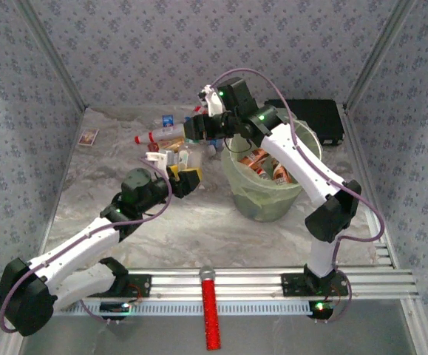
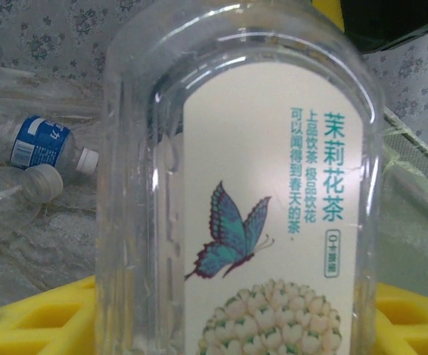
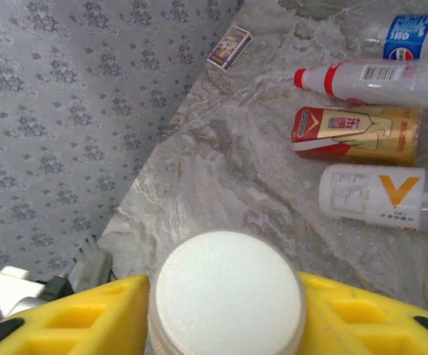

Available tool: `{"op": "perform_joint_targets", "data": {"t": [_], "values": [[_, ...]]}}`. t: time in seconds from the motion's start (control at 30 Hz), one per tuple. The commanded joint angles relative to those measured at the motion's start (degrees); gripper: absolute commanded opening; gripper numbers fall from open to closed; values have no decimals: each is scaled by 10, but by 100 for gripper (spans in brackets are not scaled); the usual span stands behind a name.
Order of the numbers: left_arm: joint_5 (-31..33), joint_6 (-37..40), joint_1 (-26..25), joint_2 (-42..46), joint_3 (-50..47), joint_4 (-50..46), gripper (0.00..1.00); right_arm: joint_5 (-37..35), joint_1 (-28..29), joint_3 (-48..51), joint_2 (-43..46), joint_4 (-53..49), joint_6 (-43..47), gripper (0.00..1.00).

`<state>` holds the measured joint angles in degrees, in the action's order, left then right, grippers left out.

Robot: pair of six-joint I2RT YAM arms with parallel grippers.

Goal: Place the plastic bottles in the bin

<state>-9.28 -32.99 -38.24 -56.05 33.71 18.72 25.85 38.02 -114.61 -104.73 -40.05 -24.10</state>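
bench [image 1: 199, 237] of grey marbled sheet from above: the round, translucent pale-green bin [image 1: 265, 205], bag-lined, stands right of centre with bottles inside. left wrist: the left gripper [image 2: 236, 322] pinches a smooth clear bottle [image 2: 243, 185] with a white butterfly label. right wrist: the right gripper [image 3: 228, 325] is at the white cap of that same bottle [image 3: 228, 292]; a red-capped bottle [image 3: 380, 78] lies flat on the bench.

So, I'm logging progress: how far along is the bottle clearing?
Done: some bottles lie in the bin. In hand: left hand grips the butterfly-label bottle, right hand is at its white cap. Left: several more on the table, including the red-capped one.
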Motion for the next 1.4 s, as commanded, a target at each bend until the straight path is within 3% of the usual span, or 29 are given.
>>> {"op": "perform_joint_targets", "data": {"t": [0.0, 0.1, 0.17, 0.27, 0.3, 0.37, 0.67, 0.83, 1.13, 1.37], "values": [[-13, 6, 2, -4, 24, 22, 4, 2, 6, -17, -7, 4, 9, 44], [-12, 5, 3, -3, 26, 19, 12, 1, 5, -21, -8, 3, 16, 32], [-11, 2, 3, -1, 25, 19, 33, 1, 4, -29, -7, 2, 22, 31], [-12, -1, 3, 2, 27, 14, 76, 0, 2, -43, -6, 0, 34, 30], [-12, -2, 3, 2, 28, 7, 87, 0, 0, -51, -5, -2, 40, 29], [-12, -4, 2, 2, 31, -5, 97, -2, -5, -74, -2, -11, 53, 28], [-18, -30, 1, 4, -8, -14, 100, -65, -72, -137, 66, -87, 97, 26], [6, -27, -4, 2, -7, -80, 99, -190, -119, -137, 111, -185, 169, 25], [34, -32, -6, -3, -6, -136, 97, -274, -223, -47, 168, -231, 211, 24], [43, -38, -6, -12, -4, -138, 96, -293, -235, 60, 181, -225, 213, 22]]}}
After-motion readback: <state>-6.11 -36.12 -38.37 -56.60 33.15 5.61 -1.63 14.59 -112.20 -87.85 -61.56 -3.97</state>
